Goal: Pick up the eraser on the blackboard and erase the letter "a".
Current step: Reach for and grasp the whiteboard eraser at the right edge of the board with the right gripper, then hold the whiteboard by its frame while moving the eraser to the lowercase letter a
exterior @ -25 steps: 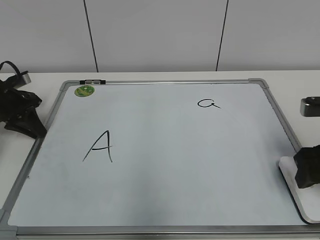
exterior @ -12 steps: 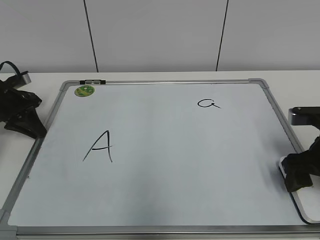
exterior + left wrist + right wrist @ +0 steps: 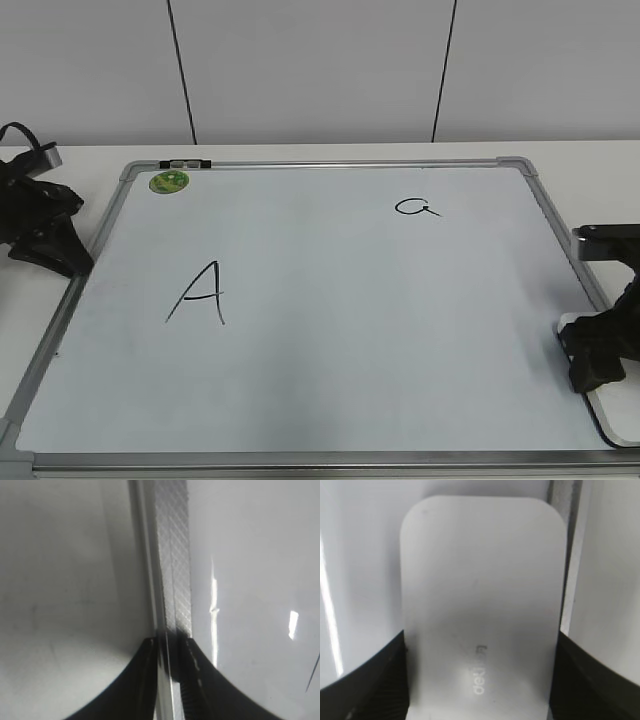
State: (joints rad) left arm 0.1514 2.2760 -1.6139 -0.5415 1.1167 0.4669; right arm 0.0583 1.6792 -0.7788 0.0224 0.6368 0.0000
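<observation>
the board [image 3: 330,340] lies flat on the white table [image 3: 590,165], grey frame all round, a green sticker [image 3: 169,182] near its far left corner. the small "a" [image 3: 417,208] sits in the far right part of the board; the big capital "A" [image 3: 199,294] is on the left half, well apart from it.

the eraser [image 3: 608,405] lies at the board's near right edge, over the frame. the right gripper [image 3: 600,360] is down on it. in the right wrist view the eraser [image 3: 482,610] fills the space between the two dark fingers [image 3: 365,680], one along each long side, faint grey lettering on its top; the jaws stand wide, right at the eraser's sides, but whether the pads press on it i cannot tell.

the left gripper [image 3: 45,240] rests at the board's left edge, away from the eraser. in the left wrist view its fingers [image 3: 142,680] stand close together, nearly closed, straddling the frame strip [image 3: 172,570], holding nothing else.
</observation>
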